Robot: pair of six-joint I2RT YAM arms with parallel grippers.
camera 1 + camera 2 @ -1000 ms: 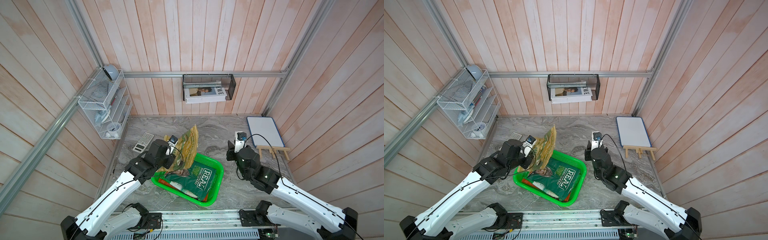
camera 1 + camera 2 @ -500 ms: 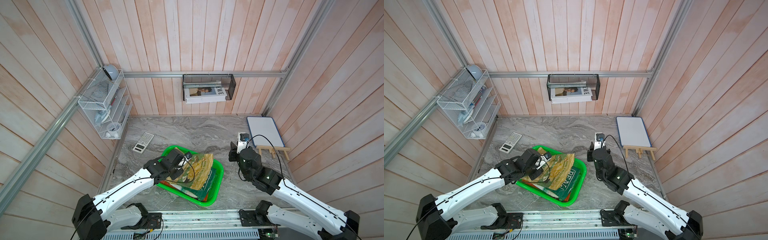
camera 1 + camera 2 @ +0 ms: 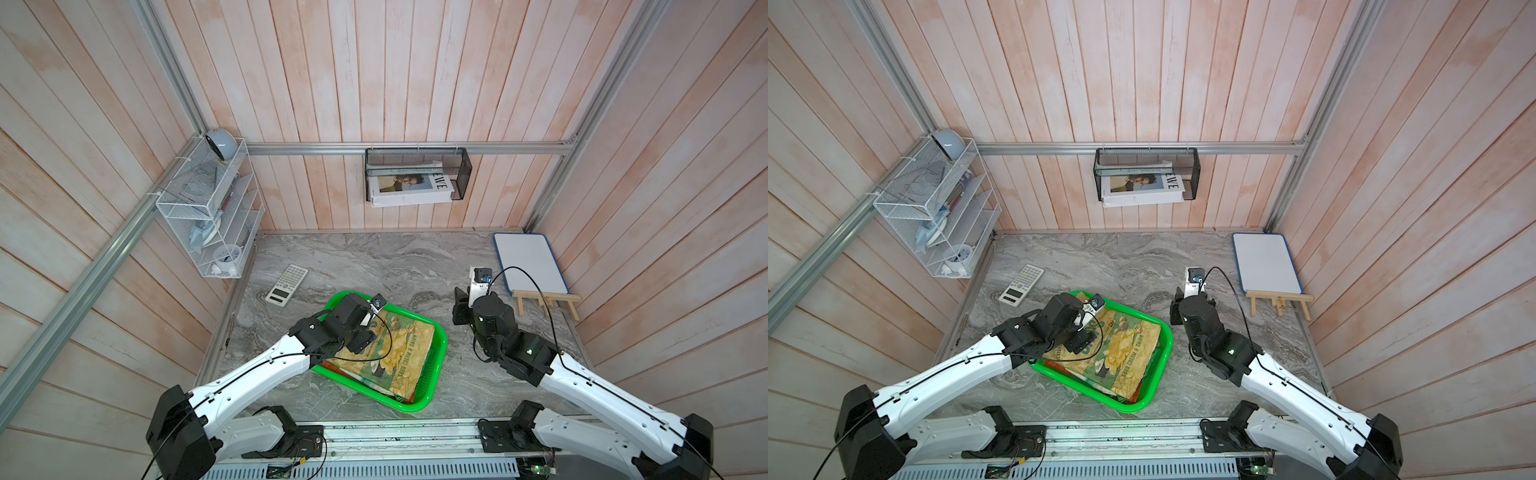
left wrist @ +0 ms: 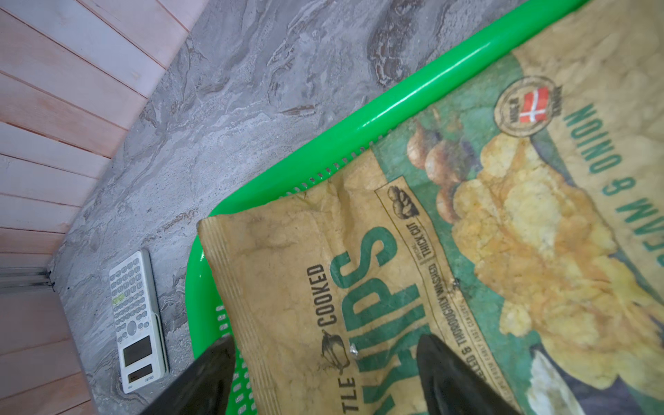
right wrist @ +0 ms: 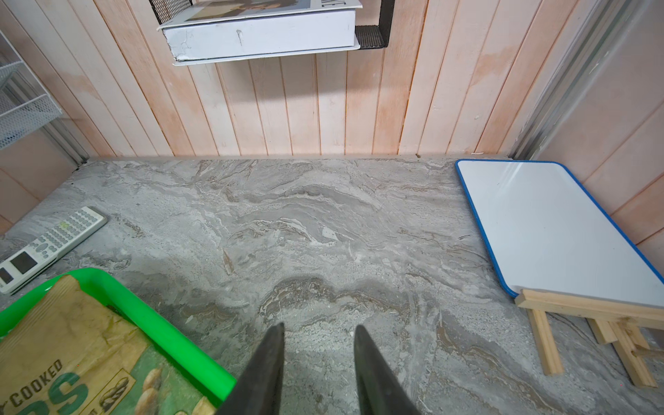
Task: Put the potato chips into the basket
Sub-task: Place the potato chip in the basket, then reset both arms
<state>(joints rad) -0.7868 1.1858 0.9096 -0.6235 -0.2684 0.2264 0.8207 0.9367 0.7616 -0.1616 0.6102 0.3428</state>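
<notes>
The green basket [image 3: 441, 345] [image 3: 1168, 337] sits at the front middle of the table. A tan "CHIPS" bag of potato chips [image 3: 405, 353] [image 3: 1129, 353] [image 4: 359, 251] lies flat on top inside it. Edges of other bags show underneath, one of them orange-red [image 3: 332, 365]. My left gripper [image 3: 365, 332] [image 4: 327, 339] hovers open over the bag's printed end, its fingers apart on either side and not pinching it. My right gripper [image 3: 461, 307] [image 5: 319, 327] stands open over bare table just right of the basket [image 5: 172, 323], with nothing between its fingers.
A calculator [image 3: 286, 284] lies left of the basket near the wall. A whiteboard [image 3: 530, 262] and a small wooden easel [image 3: 546, 301] sit at the back right. A white wire rack [image 3: 212, 216] and a black wire rack with a book [image 3: 415, 178] hang on the walls.
My left gripper brought the tan bag from upright above the basket's far corner down flat into the basket, then opened and let it go. The right arm barely moved.
</notes>
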